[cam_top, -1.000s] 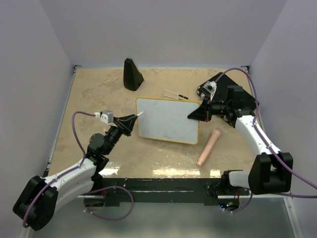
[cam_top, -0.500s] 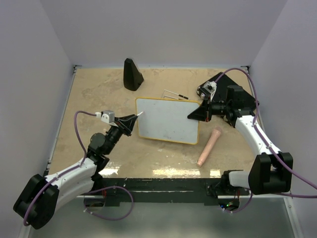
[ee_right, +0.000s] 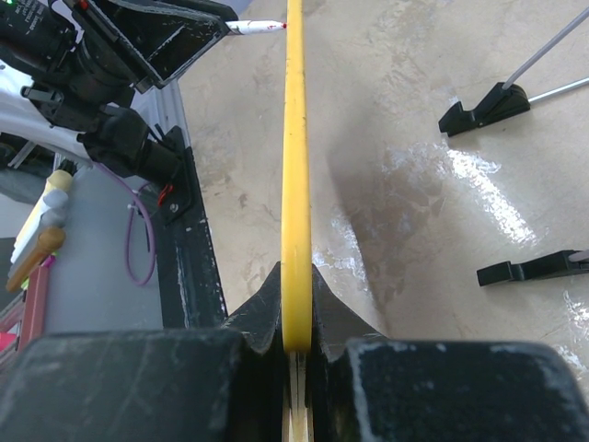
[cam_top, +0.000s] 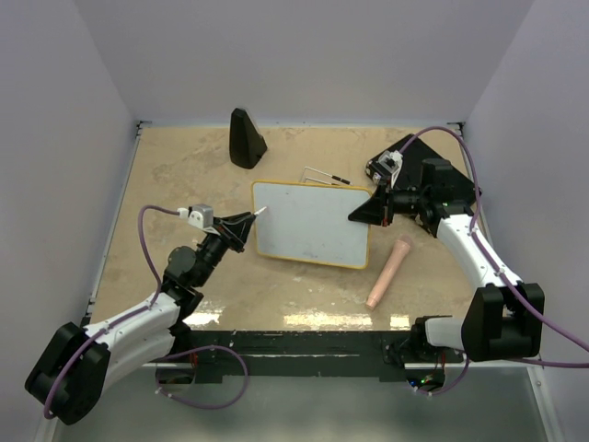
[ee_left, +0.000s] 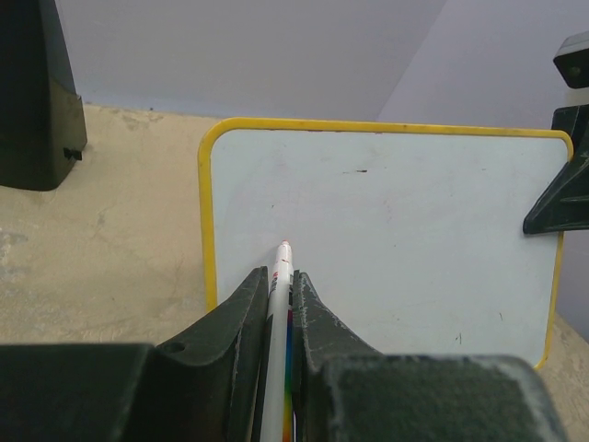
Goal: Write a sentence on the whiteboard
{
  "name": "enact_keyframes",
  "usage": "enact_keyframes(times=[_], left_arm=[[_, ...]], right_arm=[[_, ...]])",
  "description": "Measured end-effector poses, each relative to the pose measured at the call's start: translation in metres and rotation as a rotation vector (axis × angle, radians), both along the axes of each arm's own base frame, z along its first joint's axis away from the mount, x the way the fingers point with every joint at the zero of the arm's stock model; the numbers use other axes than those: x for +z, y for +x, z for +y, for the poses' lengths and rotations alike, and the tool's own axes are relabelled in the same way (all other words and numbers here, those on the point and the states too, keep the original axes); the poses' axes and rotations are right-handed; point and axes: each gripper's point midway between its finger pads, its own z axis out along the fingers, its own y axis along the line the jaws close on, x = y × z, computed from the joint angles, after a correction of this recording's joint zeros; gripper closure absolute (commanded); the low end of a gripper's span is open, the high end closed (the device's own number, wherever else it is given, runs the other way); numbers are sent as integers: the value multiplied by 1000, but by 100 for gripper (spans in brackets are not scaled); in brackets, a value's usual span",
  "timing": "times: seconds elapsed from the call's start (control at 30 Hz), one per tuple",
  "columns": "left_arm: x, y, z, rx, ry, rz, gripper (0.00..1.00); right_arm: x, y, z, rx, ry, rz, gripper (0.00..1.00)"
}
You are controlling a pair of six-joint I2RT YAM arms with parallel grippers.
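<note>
Glossy and stiff, the whiteboard [cam_top: 311, 224] looks light but slippery, so right fingers [ee_right: 258, 318] pinch its yellow rim [ee_right: 294, 184] while left fingers [ee_left: 230, 322] clamp the marker [ee_left: 279, 285].

The left claw [cam_top: 248, 219] seems to have stayed still, close to the whiteboard [cam_top: 313, 226].

Whiteboard [cam_top: 308, 226] between left hand [cam_top: 250, 218], right hand [cam_top: 352, 217]

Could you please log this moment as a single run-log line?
left gripper: shut on marker | tip over whiteboard left part | right gripper: shut on whiteboard right edge | no writing visible
</note>
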Motion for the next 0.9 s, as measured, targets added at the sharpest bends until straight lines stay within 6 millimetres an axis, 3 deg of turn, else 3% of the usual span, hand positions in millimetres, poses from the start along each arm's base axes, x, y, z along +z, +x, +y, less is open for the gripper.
enact_keyframes(times=[0.9], left_arm=[[-3,1,0,0,11,5,100]], right_arm=[[-2,-1,0,-1,2,8,100]])
